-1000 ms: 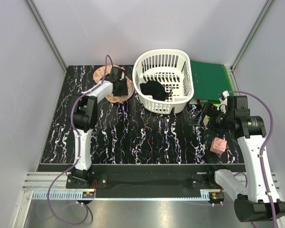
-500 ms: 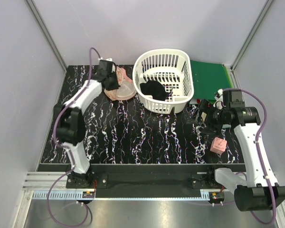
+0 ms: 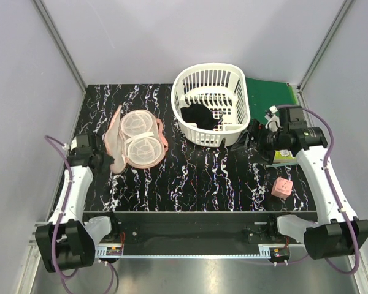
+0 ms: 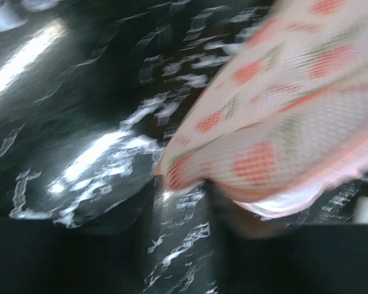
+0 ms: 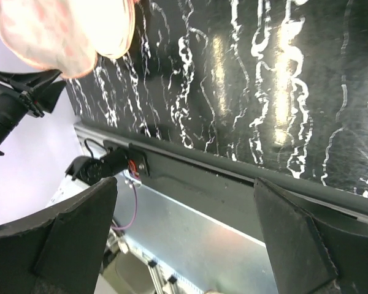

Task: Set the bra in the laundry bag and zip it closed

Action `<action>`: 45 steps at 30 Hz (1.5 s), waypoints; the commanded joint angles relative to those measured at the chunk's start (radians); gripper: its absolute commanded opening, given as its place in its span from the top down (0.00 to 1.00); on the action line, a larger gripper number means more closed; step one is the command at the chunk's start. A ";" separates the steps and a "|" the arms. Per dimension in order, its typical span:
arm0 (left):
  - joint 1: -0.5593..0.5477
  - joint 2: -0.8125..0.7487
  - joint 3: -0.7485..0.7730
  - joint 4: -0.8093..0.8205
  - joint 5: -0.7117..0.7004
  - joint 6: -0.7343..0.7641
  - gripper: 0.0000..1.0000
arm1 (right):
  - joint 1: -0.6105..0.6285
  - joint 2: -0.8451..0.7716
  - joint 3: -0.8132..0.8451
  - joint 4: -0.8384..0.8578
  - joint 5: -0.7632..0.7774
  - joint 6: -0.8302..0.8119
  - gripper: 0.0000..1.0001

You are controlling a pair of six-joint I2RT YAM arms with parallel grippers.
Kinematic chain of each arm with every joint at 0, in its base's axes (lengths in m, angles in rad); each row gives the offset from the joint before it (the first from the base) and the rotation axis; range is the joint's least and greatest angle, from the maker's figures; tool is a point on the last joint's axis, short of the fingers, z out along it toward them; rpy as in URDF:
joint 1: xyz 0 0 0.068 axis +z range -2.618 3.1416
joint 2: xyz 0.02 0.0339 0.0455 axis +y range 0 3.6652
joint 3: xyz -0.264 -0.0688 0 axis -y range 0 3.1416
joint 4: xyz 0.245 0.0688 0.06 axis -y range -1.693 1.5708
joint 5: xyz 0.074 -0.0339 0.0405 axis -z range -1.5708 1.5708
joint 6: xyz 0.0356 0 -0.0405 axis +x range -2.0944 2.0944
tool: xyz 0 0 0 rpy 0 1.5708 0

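The laundry bag (image 3: 138, 139) lies spread open on the black marbled table, showing two round pale mesh cups and a pink flap on its left. It fills the upper right of the left wrist view (image 4: 294, 110) and shows in the right wrist view (image 5: 61, 30). My left gripper (image 3: 103, 162) is at the flap's near-left end; its jaws (image 4: 184, 202) stand apart with table between them and the bag's edge at their tips. The black bra (image 3: 196, 115) lies inside the white basket (image 3: 210, 68). My right gripper (image 3: 257, 138) is open and empty (image 5: 185, 184), right of the basket.
A pink cube (image 3: 282, 187) sits near the front right. A green board (image 3: 268, 98) lies behind the right arm, and a small yellow-green object (image 3: 286, 157) lies under its wrist. Grey walls close in the table on three sides.
The left arm pulled back from the far left toward the near left edge. The bag came with it and now lies unfolded nearer the middle. The right gripper moved toward the basket.
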 commanded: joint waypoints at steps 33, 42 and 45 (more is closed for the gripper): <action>-0.428 0.788 0.649 0.069 0.047 0.295 0.48 | 0.068 0.136 0.208 0.002 0.108 -0.040 0.00; -0.428 0.891 0.733 0.071 -0.034 0.304 0.47 | 0.066 0.077 0.150 0.001 0.116 -0.031 0.00; -0.428 0.893 0.742 0.072 -0.059 0.321 0.47 | 0.066 0.067 0.134 0.007 0.120 -0.026 0.00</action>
